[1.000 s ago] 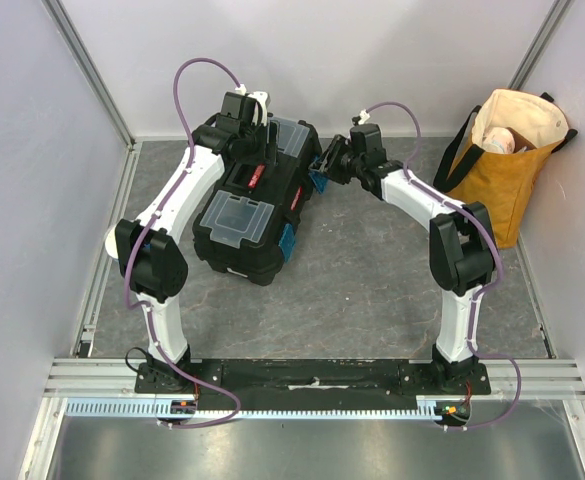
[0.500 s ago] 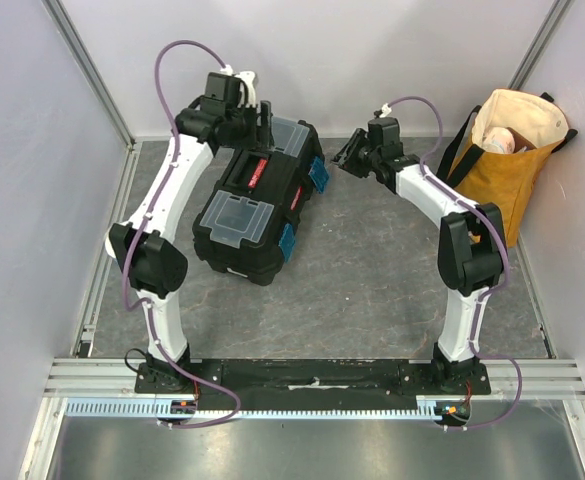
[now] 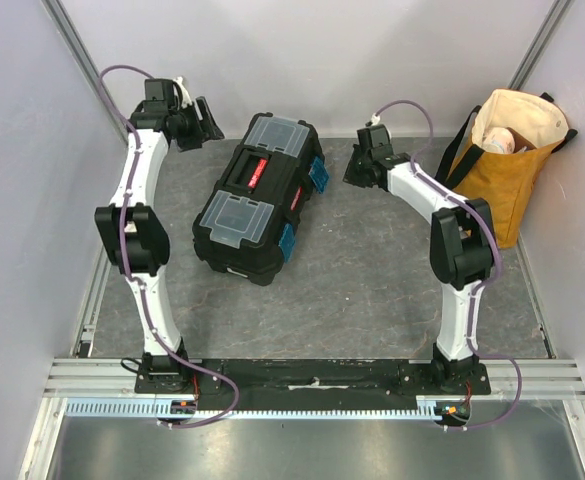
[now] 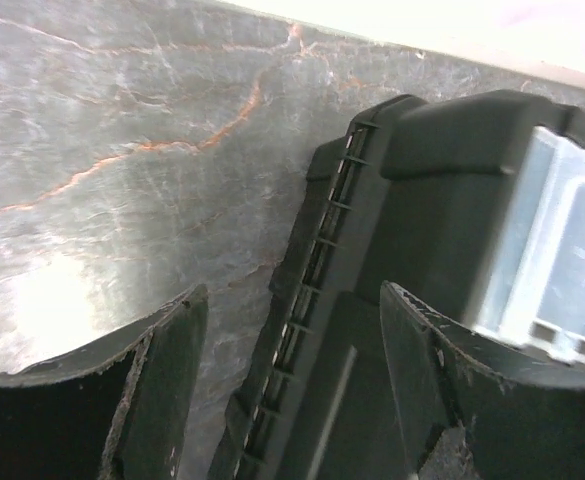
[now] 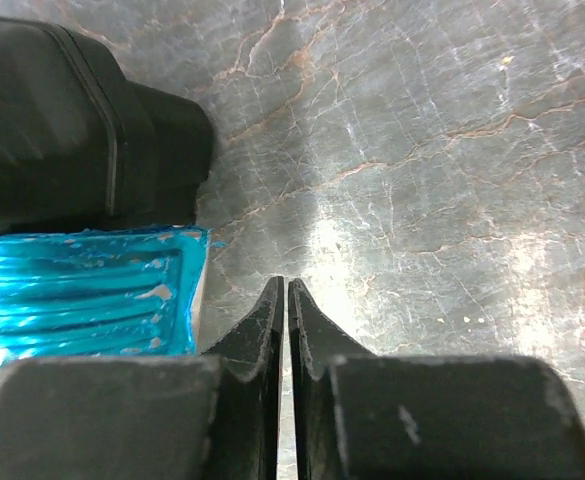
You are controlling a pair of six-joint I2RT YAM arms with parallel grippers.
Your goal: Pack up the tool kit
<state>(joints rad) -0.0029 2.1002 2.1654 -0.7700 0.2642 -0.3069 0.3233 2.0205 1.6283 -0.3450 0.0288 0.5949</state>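
Note:
The tool kit (image 3: 257, 200) is a black toolbox lying slantwise on the grey table, lid facing up. It has a red handle panel (image 3: 255, 172), two clear-lidded compartments and blue side latches (image 3: 319, 172). My left gripper (image 3: 206, 122) hovers open at the back left, beside the box's far corner and apart from it. In the left wrist view the left gripper (image 4: 294, 292) holds nothing, and the box (image 4: 442, 190) lies beyond its fingers. My right gripper (image 3: 353, 174) is just right of the box. In the right wrist view the right gripper (image 5: 285, 284) is shut on nothing, beside a blue latch (image 5: 82, 295).
A mustard-yellow tote bag (image 3: 502, 165) stands at the back right against the wall, with something pale inside. White walls and aluminium posts close in the table on three sides. The arm bases sit on the near rail (image 3: 312, 375).
My left arm swung off the top of the toolbox to the back left corner. My right gripper pulled back from the blue latch and closed.

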